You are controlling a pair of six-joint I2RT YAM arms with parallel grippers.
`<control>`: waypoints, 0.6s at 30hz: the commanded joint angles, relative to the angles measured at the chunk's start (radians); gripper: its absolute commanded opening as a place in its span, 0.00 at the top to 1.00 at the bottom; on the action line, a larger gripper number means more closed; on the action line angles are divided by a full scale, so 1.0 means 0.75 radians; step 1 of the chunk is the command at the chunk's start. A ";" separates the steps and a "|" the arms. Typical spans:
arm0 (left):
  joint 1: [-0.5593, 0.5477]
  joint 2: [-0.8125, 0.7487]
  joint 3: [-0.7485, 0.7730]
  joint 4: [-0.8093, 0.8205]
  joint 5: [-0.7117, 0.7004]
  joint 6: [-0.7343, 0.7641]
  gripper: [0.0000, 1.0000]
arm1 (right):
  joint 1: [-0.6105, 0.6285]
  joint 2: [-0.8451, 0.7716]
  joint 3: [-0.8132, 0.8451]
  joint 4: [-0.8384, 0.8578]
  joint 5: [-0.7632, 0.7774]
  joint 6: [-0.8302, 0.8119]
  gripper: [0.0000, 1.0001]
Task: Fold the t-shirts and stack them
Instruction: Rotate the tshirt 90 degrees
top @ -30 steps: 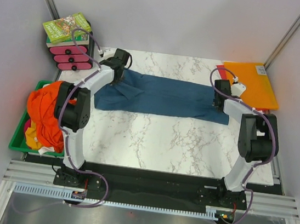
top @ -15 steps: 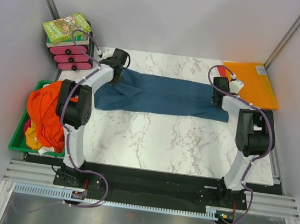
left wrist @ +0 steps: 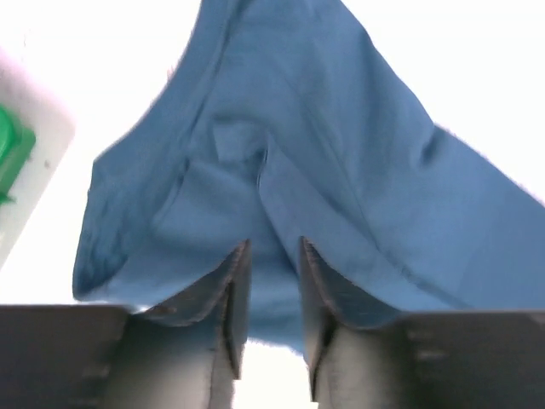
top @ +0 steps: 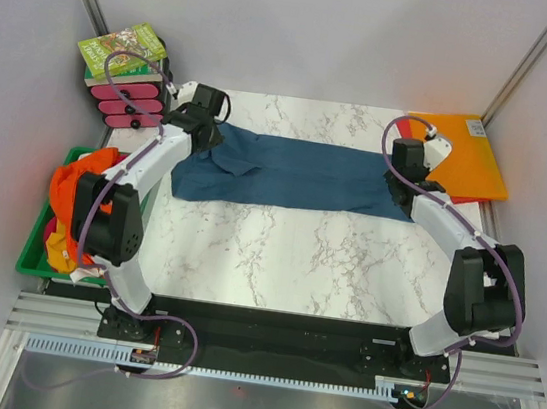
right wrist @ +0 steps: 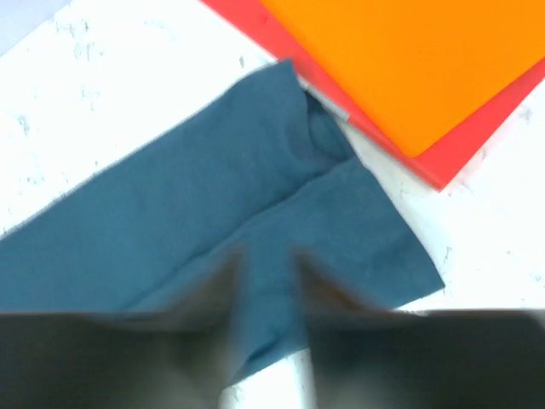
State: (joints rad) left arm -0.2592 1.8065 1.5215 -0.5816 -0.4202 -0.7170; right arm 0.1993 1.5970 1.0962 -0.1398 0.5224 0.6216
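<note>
The dark teal-blue t-shirt (top: 298,172) lies folded into a long strip across the far half of the table. My left gripper (top: 210,132) is over its bunched left end; in the left wrist view (left wrist: 272,244) the fingers stand apart with the cloth (left wrist: 281,128) spread beyond them. My right gripper (top: 398,184) is over the flat right end; in the right wrist view (right wrist: 264,253) the blurred fingers stand apart above the flat cloth (right wrist: 213,196). Orange t-shirts (top: 77,201) are heaped in a green bin (top: 30,255) at the left.
An orange folder (top: 467,149) lies on a red folder (top: 471,198) at the far right, touching the shirt's corner (right wrist: 294,72). A book (top: 123,49) and pink blocks (top: 126,102) sit at the far left. Walls close in both sides.
Both arms' elbows swung outward and toward the near edge. Both grippers shifted slightly at the shirt's ends. The shirt stayed almost still.
</note>
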 commanded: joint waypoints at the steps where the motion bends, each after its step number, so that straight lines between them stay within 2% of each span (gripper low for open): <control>1: -0.051 -0.089 -0.194 0.015 0.086 -0.073 0.70 | 0.004 0.008 -0.150 -0.014 -0.060 0.077 1.00; 6: -0.076 -0.044 -0.362 0.023 0.120 -0.132 0.83 | 0.006 0.110 -0.126 -0.026 -0.095 0.047 1.00; 18: -0.039 0.180 -0.354 -0.034 0.151 -0.230 0.85 | 0.006 0.272 -0.005 -0.063 -0.085 0.047 1.00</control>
State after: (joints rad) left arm -0.3103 1.8824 1.2324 -0.5823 -0.3302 -0.8246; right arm 0.2054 1.7763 1.0584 -0.1772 0.4568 0.6498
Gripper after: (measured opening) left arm 0.152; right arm 0.007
